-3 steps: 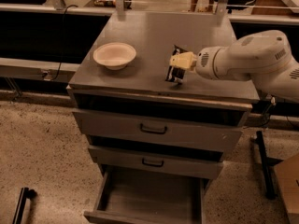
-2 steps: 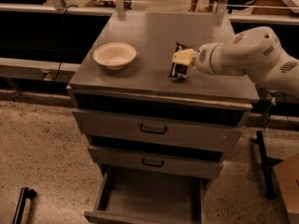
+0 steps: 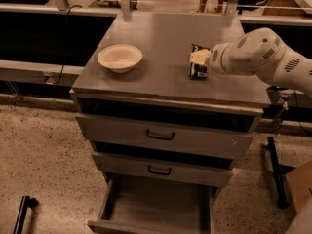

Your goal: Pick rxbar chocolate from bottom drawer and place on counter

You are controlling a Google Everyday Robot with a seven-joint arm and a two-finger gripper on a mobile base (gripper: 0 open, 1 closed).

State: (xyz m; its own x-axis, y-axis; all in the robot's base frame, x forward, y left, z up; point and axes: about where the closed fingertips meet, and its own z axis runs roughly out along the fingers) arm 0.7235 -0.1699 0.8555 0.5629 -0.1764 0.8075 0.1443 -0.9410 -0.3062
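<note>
One change over the last second: the two-finger gripper [image 3: 200, 57], on its rounded white plastic arm [image 3: 258, 57], has slid a little toward the arm's own side and toward the counter's back edge. The bar travelled with it.
Bar: small flat rxbar chocolate in a dark, near-black wrapper with pale markings [image 3: 197, 71], directly under and against the gripper. Its low end is on or just above the wide flat grey metal counter [image 3: 161, 38] (contact with the top not resolvable).
Gripper state: it still clamps the bar.
Meaning for task: judged late stage. The bar is out of the drawer and at the counter, so release and retreat look like all that remains.
Bottom drawer: deep grey metal bottom drawer [image 3: 156, 206], pulled out, far below the gripper and nearer the camera, plain flat floor showing.
Bowl: pale round shallow bowl [image 3: 120, 57], matte, on the counter well apart from the gripper, on the side away from the arm.
Textures: counter smooth with slight gloss; wrapper a thin film (likely to flex if nudged); floor [image 3: 44, 155] speckled.
</note>
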